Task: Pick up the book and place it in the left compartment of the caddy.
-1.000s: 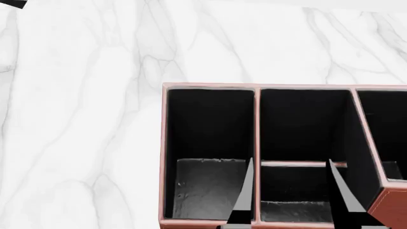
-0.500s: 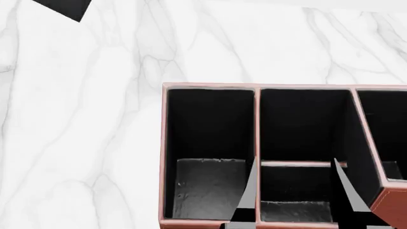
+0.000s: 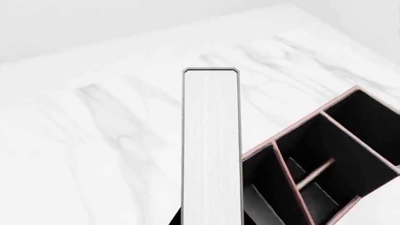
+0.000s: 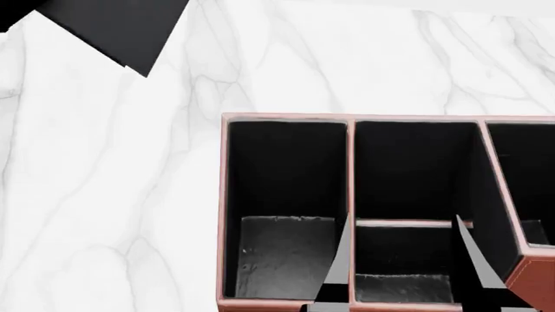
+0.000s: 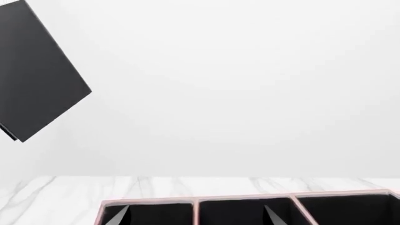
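Head view shows the book (image 4: 104, 29) as a dark tilted slab at the far left corner of the frame, over the white marbled surface (image 4: 104, 195) and well apart from the caddy (image 4: 286, 118), which sits to the near right. Nearest that side of the caddy is the left compartment (image 4: 286, 260), a long black-lined bay with a greyish floor, with nothing in it. Two dark fingers of the right claw (image 4: 399, 273) rise from the near edge, spread apart over the caddy's middle divider and the short near bay, gripping nothing. From the left wrist camera the book's white page edges (image 3: 211, 145) stand straight out ahead, so it seems held by the left claw, though only the fingertips show at the bottom edge, one on each side of it, and the grip cannot be told for certain. From the right wrist camera the book (image 5: 37, 70) hangs in the air above the caddy's rim (image 5: 250, 198).
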You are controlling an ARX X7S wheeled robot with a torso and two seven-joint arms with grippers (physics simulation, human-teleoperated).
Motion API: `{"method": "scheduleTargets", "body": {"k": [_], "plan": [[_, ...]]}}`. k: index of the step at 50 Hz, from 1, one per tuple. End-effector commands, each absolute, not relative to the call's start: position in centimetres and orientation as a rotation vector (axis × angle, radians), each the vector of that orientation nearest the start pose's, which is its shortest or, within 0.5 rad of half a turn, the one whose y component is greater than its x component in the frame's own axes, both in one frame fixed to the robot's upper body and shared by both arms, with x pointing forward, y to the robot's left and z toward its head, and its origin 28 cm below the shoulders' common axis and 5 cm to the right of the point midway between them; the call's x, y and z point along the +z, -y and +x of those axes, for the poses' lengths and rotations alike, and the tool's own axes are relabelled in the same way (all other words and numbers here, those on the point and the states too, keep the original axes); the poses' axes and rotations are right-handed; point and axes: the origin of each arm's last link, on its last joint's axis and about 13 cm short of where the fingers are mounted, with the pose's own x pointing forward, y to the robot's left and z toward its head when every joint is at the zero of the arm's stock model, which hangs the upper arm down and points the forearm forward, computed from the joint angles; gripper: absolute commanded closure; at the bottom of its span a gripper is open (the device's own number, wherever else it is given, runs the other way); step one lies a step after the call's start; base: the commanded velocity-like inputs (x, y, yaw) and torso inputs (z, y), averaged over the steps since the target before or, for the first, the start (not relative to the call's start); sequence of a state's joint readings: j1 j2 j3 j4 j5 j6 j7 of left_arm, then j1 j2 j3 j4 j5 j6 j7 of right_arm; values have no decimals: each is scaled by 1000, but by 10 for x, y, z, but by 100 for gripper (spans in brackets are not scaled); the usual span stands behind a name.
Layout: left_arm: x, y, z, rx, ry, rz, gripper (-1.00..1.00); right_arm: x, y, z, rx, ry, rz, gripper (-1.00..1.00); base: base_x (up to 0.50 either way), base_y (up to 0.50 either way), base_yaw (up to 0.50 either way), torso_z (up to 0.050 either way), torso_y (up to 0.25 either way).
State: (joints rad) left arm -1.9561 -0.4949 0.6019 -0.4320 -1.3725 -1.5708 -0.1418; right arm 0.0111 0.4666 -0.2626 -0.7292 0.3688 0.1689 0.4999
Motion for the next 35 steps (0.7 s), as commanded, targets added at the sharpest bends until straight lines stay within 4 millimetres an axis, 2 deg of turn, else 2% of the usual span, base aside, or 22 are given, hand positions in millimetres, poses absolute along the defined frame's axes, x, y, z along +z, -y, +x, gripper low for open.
{"method": "scheduleTargets", "body": {"k": [1,21,29,33,35], "plan": [[458,-235,265,-648,-353,81,100,144,103,178,16,424,49,-100,0,0,0,0,0],[450,-217,260,-711,-459,-62,100,145,103,177,16,428,49,-100,0,0,0,0,2],[444,-211,261,-693,-457,-149,100,145,103,177,16,430,50,-100,0,0,0,0,1],[441,-207,260,-629,-474,-148,100,145,103,177,15,430,50,-100,0,0,0,0,2],[440,-205,259,-652,-469,-149,100,145,103,178,15,430,51,-100,0,0,0,5,0]]}}
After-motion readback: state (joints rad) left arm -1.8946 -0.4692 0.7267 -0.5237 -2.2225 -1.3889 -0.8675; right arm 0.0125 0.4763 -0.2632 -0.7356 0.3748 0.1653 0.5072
